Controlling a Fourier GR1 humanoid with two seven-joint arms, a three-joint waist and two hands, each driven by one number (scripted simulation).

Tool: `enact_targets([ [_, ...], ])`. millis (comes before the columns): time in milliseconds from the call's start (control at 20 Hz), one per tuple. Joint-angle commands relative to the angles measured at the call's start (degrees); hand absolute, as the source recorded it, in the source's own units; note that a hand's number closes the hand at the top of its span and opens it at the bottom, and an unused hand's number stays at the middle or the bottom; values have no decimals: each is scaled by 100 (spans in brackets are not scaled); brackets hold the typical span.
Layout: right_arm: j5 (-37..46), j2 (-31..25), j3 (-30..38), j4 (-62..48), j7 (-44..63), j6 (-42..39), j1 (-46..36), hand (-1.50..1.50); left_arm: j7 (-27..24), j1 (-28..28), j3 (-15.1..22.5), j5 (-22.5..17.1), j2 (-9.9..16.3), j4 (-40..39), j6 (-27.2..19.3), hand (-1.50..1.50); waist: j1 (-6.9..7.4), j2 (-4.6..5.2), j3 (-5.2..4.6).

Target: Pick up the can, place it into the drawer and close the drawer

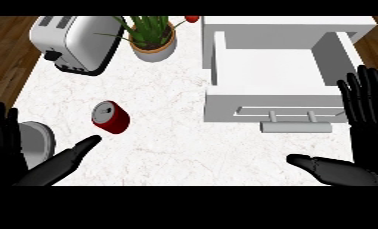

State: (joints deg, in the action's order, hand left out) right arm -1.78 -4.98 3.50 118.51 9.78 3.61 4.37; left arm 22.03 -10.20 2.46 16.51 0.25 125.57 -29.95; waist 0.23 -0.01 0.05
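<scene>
The left hand (44, 165) shows at the lower left of the head view, its fingers straight and spread, holding nothing; one finger lies along the view's left edge, while its thumb points up and to the right toward the can. The right hand (354, 138) shows at the lower right, also relaxed and holding nothing, with its fingers straight up along the right edge beside the drawer and its thumb stretched out low toward the left.

One red can (110, 117) stands upright on the table (184, 143), just above the left thumb tip but not touching it, its silver top facing up. One white drawer (277, 70) stands pulled open at the upper right, its pale handle (295, 126) facing the robot; the can is well apart from it, to its left.

The table is white marble with faint veins, and wooden floor shows beyond its left edge. On it stand one silver toaster (77, 43) at the upper left, one potted plant (153, 37) beside it, and one grey rounded object (37, 140) at the left edge, partly hidden by the left hand.
</scene>
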Motion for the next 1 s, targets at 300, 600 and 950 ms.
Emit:
enact_targets([
  [300, 270, 202, -228, 605, 308, 56, 438, -150, 208, 214, -105, 74, 81, -342, -299, -150, -36, -5, -9],
  [600, -384, -242, 657, -318, 25, -384, -138, -150, 642, 474, 681, 647, -24, -699, -924, -150, -25, 1, -4],
  [950, -342, -78, 551, -48, -229, -475, 224, -150, -768, 610, 722, -188, -25, -2394, -1486, -150, -51, 5, -8],
])
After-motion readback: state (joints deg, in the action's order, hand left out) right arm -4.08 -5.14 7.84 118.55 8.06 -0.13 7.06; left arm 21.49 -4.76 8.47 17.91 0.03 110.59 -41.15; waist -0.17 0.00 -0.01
